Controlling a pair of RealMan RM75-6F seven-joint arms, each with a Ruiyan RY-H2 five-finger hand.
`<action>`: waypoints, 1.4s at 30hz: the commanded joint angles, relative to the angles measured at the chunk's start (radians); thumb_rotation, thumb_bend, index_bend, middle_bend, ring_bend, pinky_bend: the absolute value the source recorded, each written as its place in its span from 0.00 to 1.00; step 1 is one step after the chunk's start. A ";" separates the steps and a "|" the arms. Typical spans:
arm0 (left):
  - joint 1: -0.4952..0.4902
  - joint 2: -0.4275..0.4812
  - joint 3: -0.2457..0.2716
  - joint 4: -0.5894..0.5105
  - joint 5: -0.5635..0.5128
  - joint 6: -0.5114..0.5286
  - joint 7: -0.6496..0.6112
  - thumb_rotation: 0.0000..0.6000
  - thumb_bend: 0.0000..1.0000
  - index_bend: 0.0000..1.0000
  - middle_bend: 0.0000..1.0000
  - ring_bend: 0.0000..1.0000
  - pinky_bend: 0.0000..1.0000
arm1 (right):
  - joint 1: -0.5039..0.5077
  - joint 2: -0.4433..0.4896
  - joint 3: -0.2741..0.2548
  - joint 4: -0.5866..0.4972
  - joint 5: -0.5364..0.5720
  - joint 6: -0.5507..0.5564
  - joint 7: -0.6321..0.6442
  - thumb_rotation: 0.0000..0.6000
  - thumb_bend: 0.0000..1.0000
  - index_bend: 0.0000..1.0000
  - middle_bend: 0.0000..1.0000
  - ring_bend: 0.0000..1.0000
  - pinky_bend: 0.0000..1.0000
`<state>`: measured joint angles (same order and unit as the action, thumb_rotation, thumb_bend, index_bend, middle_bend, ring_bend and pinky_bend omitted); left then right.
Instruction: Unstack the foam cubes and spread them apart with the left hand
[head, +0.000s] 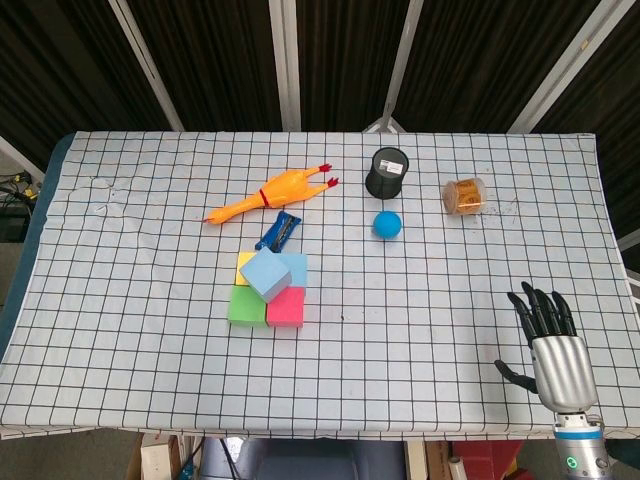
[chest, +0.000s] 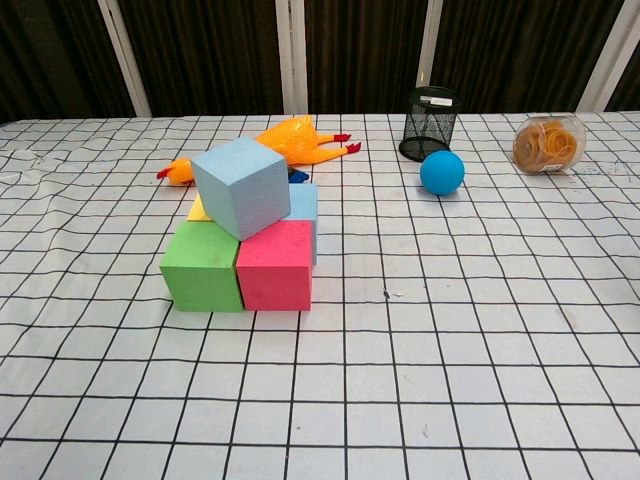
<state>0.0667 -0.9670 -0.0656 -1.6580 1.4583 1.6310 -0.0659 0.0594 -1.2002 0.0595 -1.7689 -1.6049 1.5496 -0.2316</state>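
A light blue foam cube (head: 265, 275) (chest: 241, 186) sits tilted on top of a cluster of foam cubes. Beneath it lie a green cube (head: 245, 307) (chest: 203, 267), a pink cube (head: 285, 308) (chest: 276, 267), a yellow cube (head: 243, 262) (chest: 199, 211) and another light blue cube (head: 296, 264) (chest: 304, 205). My right hand (head: 552, 347) hovers over the table's front right with fingers spread, holding nothing, far from the cubes. My left hand shows in neither view.
A rubber chicken (head: 268, 195) (chest: 268, 146) and a small blue object (head: 281, 231) lie just behind the cubes. A black mesh cup (head: 387, 173) (chest: 430, 122), a blue ball (head: 388, 224) (chest: 442, 172) and a jar of rubber bands (head: 464, 196) (chest: 548, 143) stand farther right.
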 joint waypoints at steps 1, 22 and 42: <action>0.003 0.001 0.001 -0.001 0.001 0.004 -0.001 1.00 0.12 0.07 0.00 0.00 0.22 | -0.001 0.000 -0.003 -0.002 -0.004 0.001 -0.001 1.00 0.04 0.11 0.00 0.06 0.00; -0.003 -0.010 0.012 0.005 0.043 0.009 0.008 1.00 0.09 0.06 0.00 0.00 0.21 | -0.010 0.021 -0.007 -0.020 -0.003 0.013 0.021 1.00 0.04 0.11 0.00 0.06 0.00; -0.302 0.219 -0.065 -0.146 -0.026 -0.427 0.141 1.00 0.04 0.03 0.00 0.00 0.17 | -0.007 0.001 0.011 -0.026 0.051 0.000 -0.055 1.00 0.04 0.11 0.00 0.06 0.00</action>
<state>-0.1735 -0.7896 -0.1033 -1.7658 1.4721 1.2785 0.0352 0.0527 -1.1986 0.0699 -1.7948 -1.5535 1.5485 -0.2857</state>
